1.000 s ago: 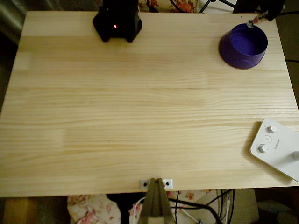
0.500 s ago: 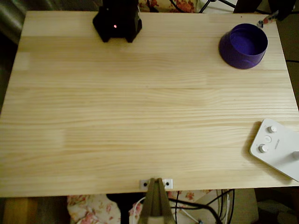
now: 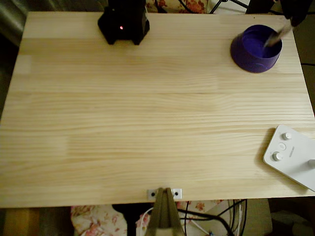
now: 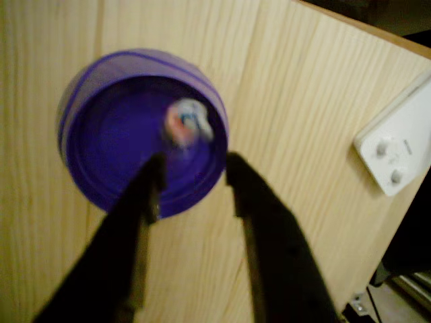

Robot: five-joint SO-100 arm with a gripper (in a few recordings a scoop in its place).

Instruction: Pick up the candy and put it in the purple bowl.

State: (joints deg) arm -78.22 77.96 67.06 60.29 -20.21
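Looking down from the wrist, here is what you have:
Gripper (image 4: 192, 175): released; its two dark fingers stand spread apart with nothing between them, above the near rim of the bowl.
Candy (image 4: 186, 123): blurred, pinkish-white with a blue mark, free of the fingers, seen against the bowl's inside.
Purple bowl (image 4: 87, 141): round, upright on the worktop (image 3: 147, 113), at the far right corner in the overhead view (image 3: 246, 51).
White device with knobs (image 3: 290, 155): near the right edge, well apart from the bowl.
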